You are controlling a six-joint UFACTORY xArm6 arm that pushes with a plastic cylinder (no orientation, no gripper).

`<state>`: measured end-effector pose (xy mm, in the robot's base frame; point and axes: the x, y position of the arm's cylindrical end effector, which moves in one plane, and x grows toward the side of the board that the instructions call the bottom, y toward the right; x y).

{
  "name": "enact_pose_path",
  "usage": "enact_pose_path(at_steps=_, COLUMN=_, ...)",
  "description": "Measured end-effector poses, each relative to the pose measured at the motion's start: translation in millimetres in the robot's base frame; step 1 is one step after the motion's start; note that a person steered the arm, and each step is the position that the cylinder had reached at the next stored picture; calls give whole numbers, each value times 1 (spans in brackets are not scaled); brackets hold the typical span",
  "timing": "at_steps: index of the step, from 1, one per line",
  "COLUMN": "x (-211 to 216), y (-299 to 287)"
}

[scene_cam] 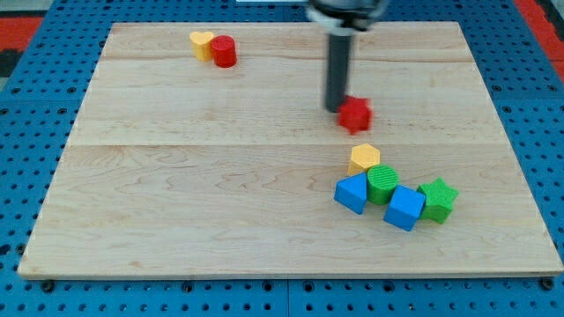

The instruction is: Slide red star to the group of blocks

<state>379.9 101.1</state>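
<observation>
The red star [356, 114] lies right of the board's middle, in the upper half. My tip [335, 107] stands at the star's upper left edge, touching or nearly touching it. Below the star, towards the view's bottom right, is a group of blocks: a yellow hexagon [364, 158], a green cylinder [382, 184], a blue block [352, 193], a blue cube [405, 208] and a green star [438, 199]. A gap of bare board lies between the red star and the yellow hexagon.
A yellow heart [202, 43] and a red cylinder [223, 51] sit together near the top left of the wooden board [176, 176]. A blue pegboard surface [26, 132] surrounds the board.
</observation>
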Motion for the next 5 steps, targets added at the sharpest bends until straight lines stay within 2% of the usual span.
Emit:
enact_pose_path(at_steps=1, x=9, y=46)
enact_pose_path(at_steps=2, x=-35, y=54)
enact_pose_path(at_steps=3, x=4, y=72)
enact_pose_path(at_steps=5, x=88, y=71)
